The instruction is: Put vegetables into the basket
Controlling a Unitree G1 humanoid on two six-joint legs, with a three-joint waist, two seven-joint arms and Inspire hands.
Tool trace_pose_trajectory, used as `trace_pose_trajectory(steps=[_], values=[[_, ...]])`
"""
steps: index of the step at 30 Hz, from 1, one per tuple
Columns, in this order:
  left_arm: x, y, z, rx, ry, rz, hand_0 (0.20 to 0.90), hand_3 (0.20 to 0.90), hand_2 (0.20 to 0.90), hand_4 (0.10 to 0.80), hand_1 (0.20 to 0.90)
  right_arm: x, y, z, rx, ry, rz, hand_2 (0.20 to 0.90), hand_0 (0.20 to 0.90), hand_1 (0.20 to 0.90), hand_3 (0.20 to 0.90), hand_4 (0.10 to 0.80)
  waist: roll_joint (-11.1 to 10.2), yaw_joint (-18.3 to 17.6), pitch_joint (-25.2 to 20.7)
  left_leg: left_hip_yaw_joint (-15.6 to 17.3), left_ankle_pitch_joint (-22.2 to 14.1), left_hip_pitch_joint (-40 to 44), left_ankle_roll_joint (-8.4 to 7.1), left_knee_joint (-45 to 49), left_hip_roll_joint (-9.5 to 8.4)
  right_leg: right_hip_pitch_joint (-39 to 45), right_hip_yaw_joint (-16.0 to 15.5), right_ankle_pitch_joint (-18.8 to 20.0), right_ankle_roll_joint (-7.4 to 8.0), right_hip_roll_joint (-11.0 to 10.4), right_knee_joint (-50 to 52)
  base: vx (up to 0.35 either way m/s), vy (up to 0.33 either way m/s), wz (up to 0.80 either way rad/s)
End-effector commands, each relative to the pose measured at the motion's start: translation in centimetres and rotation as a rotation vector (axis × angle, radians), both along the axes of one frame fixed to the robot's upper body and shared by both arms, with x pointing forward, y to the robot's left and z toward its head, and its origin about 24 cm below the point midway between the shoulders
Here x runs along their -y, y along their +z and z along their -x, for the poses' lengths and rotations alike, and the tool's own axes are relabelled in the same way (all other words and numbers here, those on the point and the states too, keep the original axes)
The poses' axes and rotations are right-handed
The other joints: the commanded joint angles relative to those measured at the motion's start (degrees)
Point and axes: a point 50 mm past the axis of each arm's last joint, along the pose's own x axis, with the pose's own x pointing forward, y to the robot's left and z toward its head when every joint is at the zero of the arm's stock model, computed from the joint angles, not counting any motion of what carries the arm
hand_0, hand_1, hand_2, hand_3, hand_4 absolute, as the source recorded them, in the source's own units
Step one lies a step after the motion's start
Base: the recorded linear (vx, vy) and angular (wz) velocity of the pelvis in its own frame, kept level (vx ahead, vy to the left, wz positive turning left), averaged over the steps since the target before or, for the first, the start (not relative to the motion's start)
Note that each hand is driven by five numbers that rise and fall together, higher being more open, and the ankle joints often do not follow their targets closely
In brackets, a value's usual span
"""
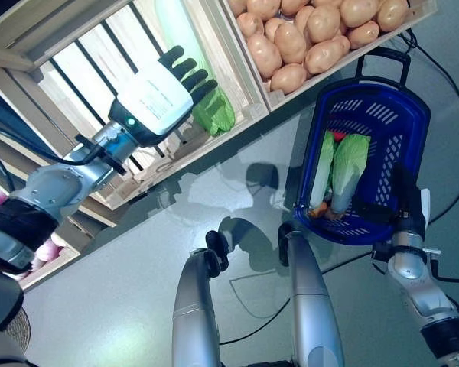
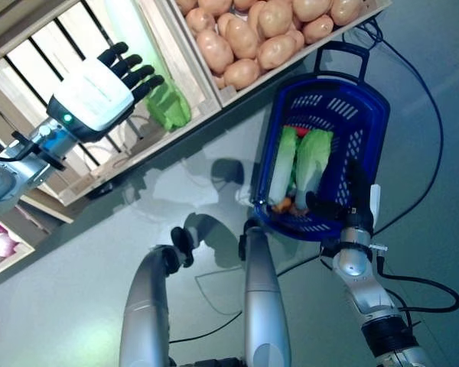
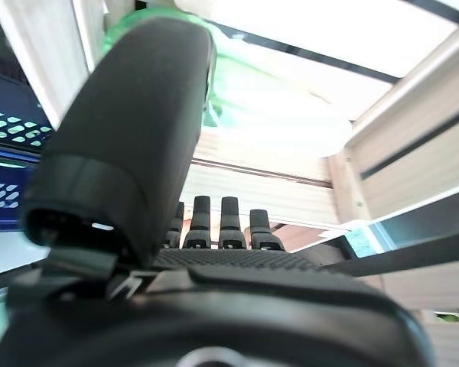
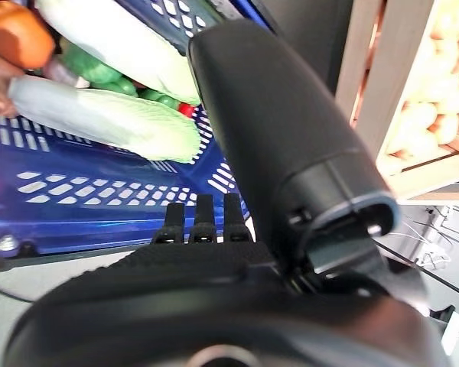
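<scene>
Left hand [image 1: 157,95] raised before slatted wooden crate [image 1: 115,46], fingers straight. Right hand [image 1: 402,202] open by rim of blue plastic basket [image 1: 398,115] containing pale green cabbages [image 1: 348,168].

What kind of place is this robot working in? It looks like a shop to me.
Probably a mock grocery or produce stand: slatted wooden crates tilted for display, one heaped with potatoes, and a blue shopping basket already holding napa cabbages.

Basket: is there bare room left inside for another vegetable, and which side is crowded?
The basket is bare along its mesh floor on the side toward the right hand and up by the handle. The two cabbages crowd the side nearest the crate of potatoes, with small vegetables piled at their stems.
</scene>
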Motion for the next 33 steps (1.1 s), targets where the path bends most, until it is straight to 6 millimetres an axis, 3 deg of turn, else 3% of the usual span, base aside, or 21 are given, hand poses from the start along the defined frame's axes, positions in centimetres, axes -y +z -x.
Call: trace_pose_trajectory(steps=[1, 10, 20, 33], values=[[0.0, 4.5, 0.2, 0.2, -0.012, -0.018, 0.9, 0.9, 0.9, 0.8, 0.9, 0.0, 4.7, -0.7, 0.178, 0.027, 0.018, 0.9, 0.9, 0.9, 0.9, 0.8, -1.63, -2.18, -0.07, 0.22, 0.23, 0.85, 0.0, -4.29, 1.08, 2.37, -1.37, 7.58, -0.5, -0.53, -6.69, 0.001, 0.034, -0.06], [0.8, 4.2, -0.6, 0.192, -0.019, -0.063, 0.9, 0.9, 0.9, 0.8, 0.9, -0.7, 5.2, -1.3, 0.189, 0.026, 0.02, 0.9, 0.9, 0.9, 0.9, 0.8, -1.86, -2.93, -0.07, 0.77, -0.96, 0.16, 0.38, -2.76, 1.58, 1.53, -0.82, 7.03, -0.32, -0.46, -5.54, 0.015, 0.013, -0.03], [0.3, 3.3, -1.4, 0.179, 0.076, -0.055, 0.9, 0.9, 0.9, 0.8, 0.9, -0.2, 5.8, -0.8, 0.222, 0.013, 0.043, 0.9, 0.9, 0.9, 0.9, 0.8, -1.76, -4.33, -0.07, 1.08, -3.99, -0.36, 0.23, 0.03, 2.0, 0.7, 0.53, 5.08, 0.33, -0.6, -3.7, 0.059, 0.032, -0.11], [-1.1, 3.3, -2.5, 0.207, 0.187, -0.06, 0.9, 0.9, 0.9, 0.8, 0.9, 0.5, 6.5, -0.4, 0.261, -0.029, 0.046, 0.9, 0.9, 0.9, 0.9, 0.8, -2.37, -5.36, -0.07, 0.76, -4.24, -3.5, 0.01, 2.12, 2.82, -2.43, 0.79, 5.3, 0.56, -0.95, -2.24, 0.0, 0.005, -0.02]])
